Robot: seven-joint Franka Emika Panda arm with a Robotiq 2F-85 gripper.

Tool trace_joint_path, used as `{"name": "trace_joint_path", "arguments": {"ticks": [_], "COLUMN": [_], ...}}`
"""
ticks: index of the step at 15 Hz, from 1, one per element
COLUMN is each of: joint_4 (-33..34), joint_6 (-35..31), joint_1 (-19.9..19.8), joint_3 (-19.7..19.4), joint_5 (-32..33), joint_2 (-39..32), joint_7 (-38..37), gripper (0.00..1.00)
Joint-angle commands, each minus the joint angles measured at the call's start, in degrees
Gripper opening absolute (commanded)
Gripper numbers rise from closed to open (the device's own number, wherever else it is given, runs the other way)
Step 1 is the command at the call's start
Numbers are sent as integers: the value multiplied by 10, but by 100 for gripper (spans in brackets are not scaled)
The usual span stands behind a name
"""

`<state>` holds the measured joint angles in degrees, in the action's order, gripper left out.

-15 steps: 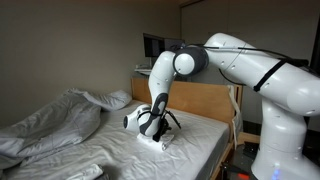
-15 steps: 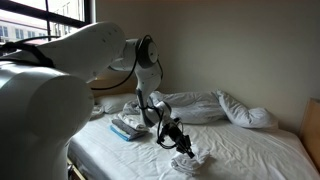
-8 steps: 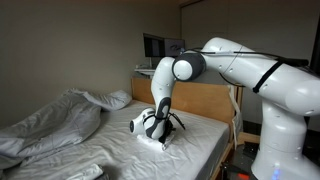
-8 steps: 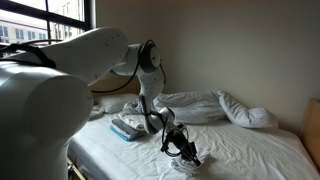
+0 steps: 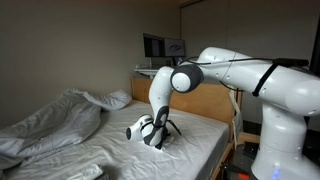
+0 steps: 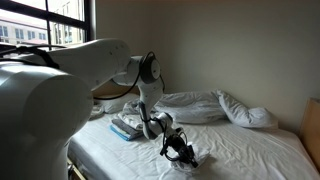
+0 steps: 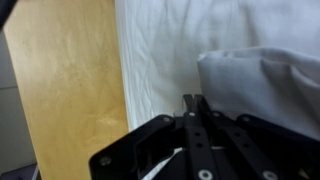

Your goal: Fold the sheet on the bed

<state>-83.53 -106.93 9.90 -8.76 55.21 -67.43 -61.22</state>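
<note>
Right now we are watching the sheet (image 7: 265, 85) lying as a rumpled bundle on the bed (image 7: 160, 50), near the headboard (image 7: 65, 90) and directly at the tips of the gripper (image 7: 190, 102). In the wrist view one thick fold is rising off the white mattress cover. Its edge is running from the fingertips out toward the right side of the picture. We are not making out a clear long axis for the bundle as a whole. In an exterior view the sheet (image 6: 187, 167) is showing only as a small white lump close to the bed's near edge.

The bed is carrying more than the sheet. A big duvet (image 5: 55, 120) is lying heaped across the far side of the mattress, well apart from the sheet. A flat pale-blue thing (image 6: 125, 128) is sitting toward the end away from the headboard.

The arm (image 5: 235, 65) is reaching out roughly level from its base beside the bed. It is bending at a round joint above the mattress and dropping steeply to the wrist. The gripper (image 5: 155, 138) is tilting down onto the cover in front of the headboard. Its jaws are nearly shut with a small gap, pinching the sheet's edge at the tips.
</note>
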Motion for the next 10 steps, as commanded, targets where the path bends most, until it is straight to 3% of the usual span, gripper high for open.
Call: {"name": "trace_joint_path", "arguments": {"ticks": [1,5,10], "joint_4": [61,138,134], "joint_6": [16,47,40], "joint_1": [13,29,28], "joint_3": [11,18,8], "joint_5": [2,-9,-3], "joint_2": [-33,-80,-79], "joint_7": [28,61,67], "gripper": [7,7,7]}}
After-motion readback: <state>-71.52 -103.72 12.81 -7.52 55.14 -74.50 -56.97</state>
